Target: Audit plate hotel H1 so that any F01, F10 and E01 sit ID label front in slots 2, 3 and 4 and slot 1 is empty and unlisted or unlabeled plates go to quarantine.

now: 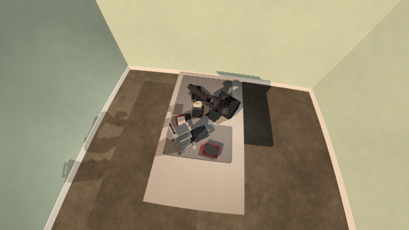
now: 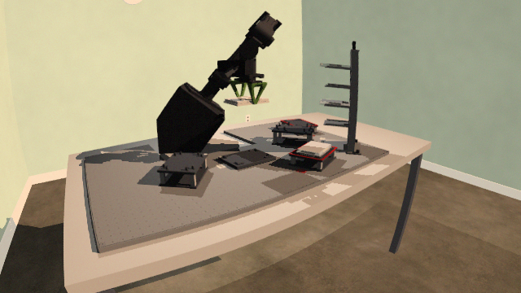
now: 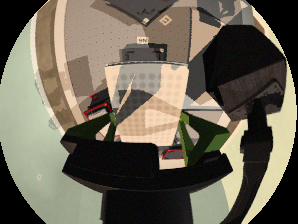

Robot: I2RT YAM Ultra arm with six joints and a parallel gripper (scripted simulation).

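Aloft, claw (image 2: 248, 94) around plate (image 2: 246, 101) edges.

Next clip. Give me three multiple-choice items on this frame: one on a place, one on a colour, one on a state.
1. Where is the pale plate carried by the hand?
A. In the air above the deck
B. On a hotel shelf
C. On the floor

2. What colour are the hand's fingers?
A. Red
B. Green
C. White

3. What state is the red-trimmed nest nearest the hotel post in?
A. Bare
B. Tipped over
C. Holding a pale plate

Key: 1 A, the plate hangs clear of every station; 2 B, green prongs grip its edges; 3 C, a light plate sits in it.
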